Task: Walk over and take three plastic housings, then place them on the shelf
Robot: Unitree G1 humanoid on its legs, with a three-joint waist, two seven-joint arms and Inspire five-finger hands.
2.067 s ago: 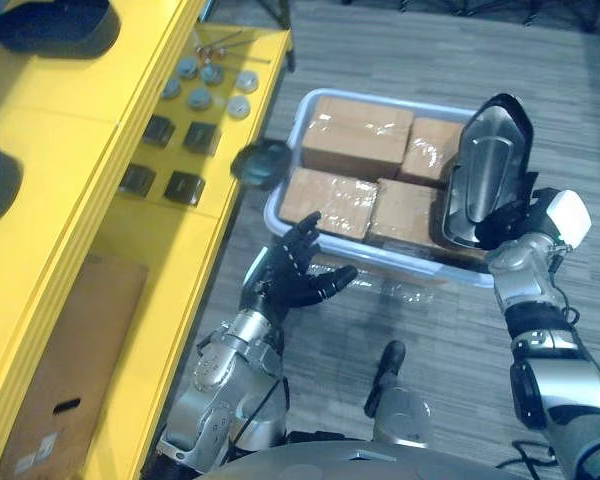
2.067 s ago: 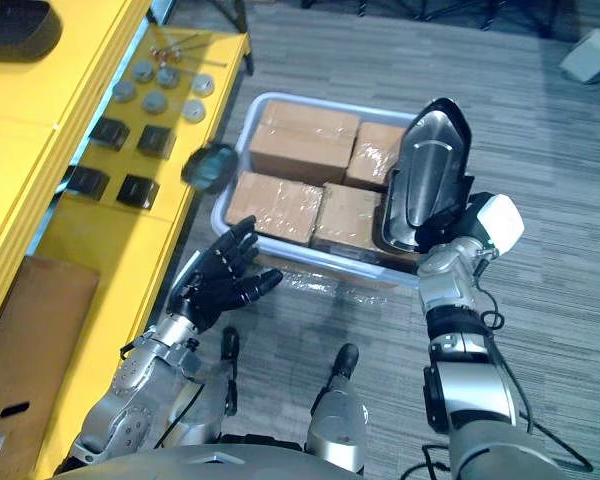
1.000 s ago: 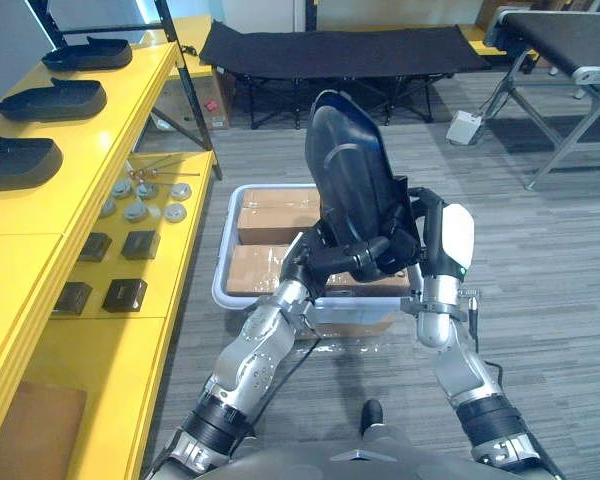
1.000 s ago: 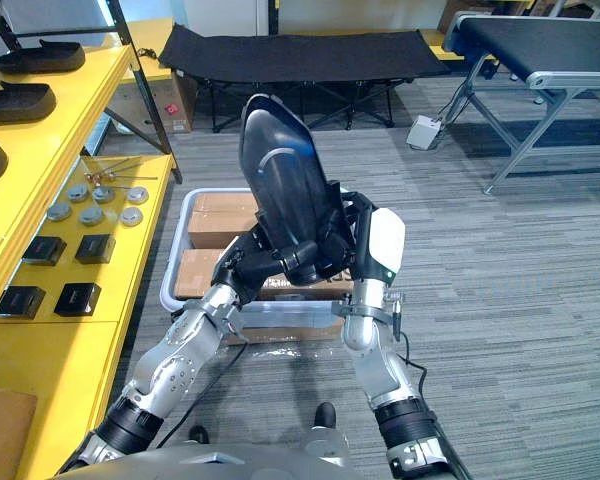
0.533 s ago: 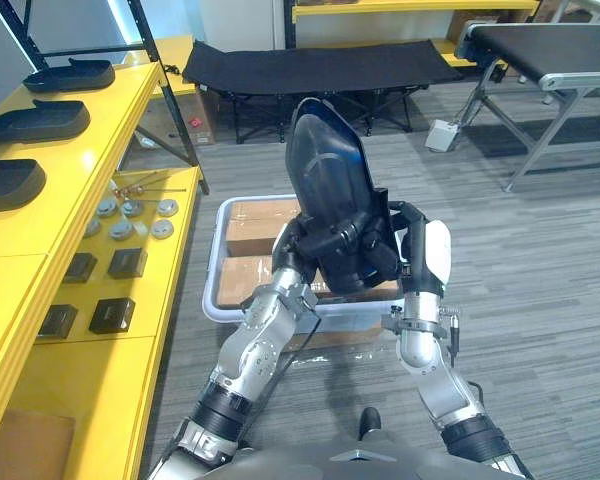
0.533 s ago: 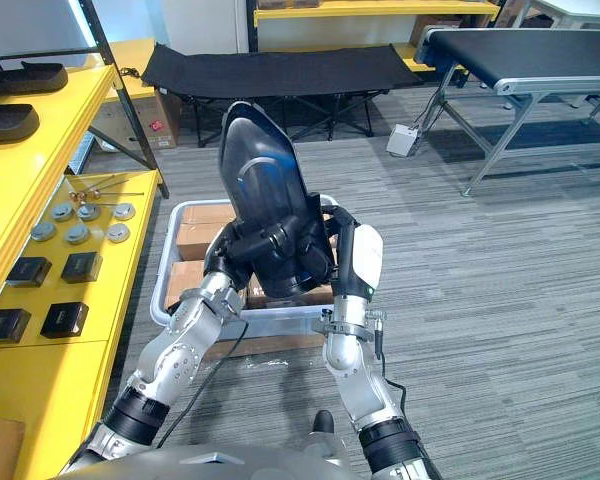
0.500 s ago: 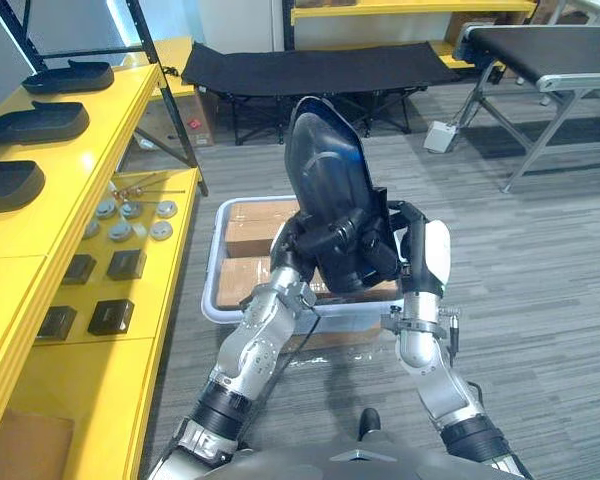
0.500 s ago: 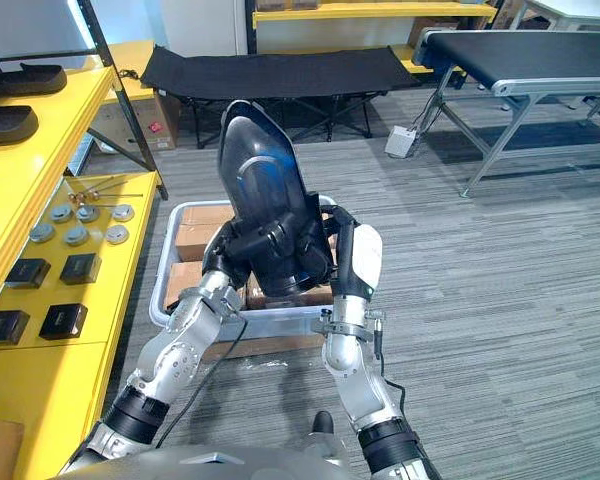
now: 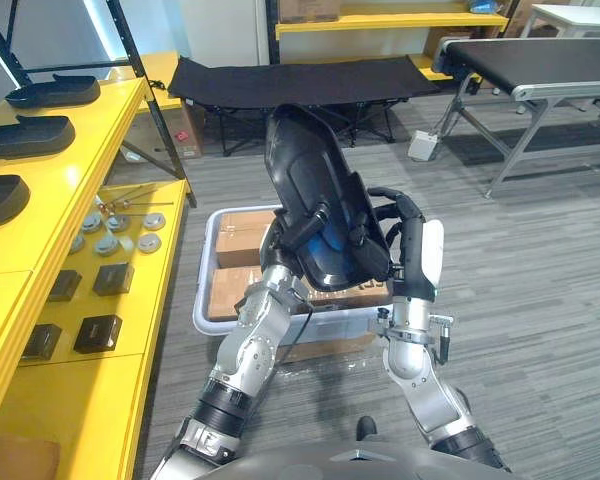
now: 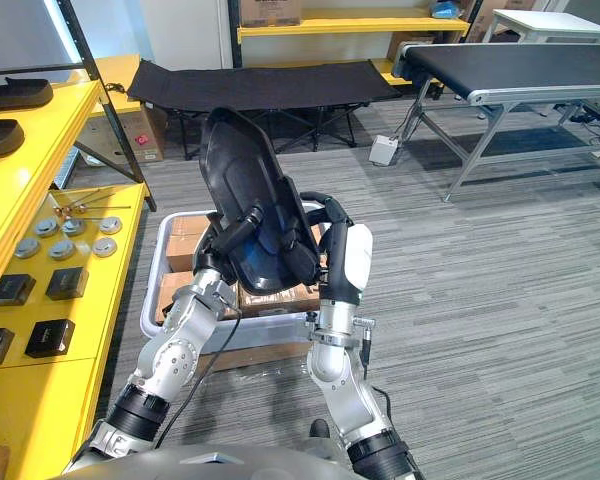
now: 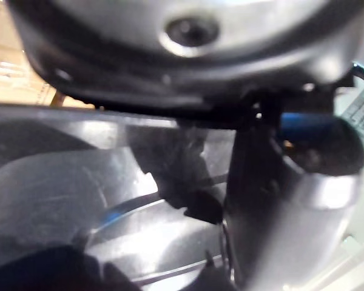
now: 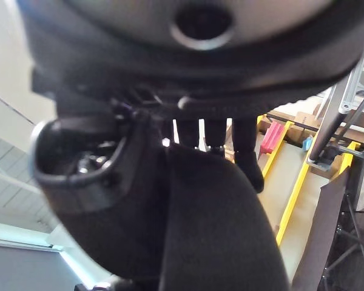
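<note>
Black moulded plastic housing [image 9: 308,175] held tilted above the white plastic tub [image 9: 201,292]: left hand [image 9: 302,232] curls round its lower left edge, right hand [image 9: 405,215] hooks over its right edge. Yellow metal shelf [image 9: 40,235] runs left of the tub; grey carpet floor [image 9: 540,280] lies open to the tub's right.

Grey floor [image 9: 540,260], yellow shelving [image 9: 55,210] (cot [image 9: 300,75] behind, probably).
</note>
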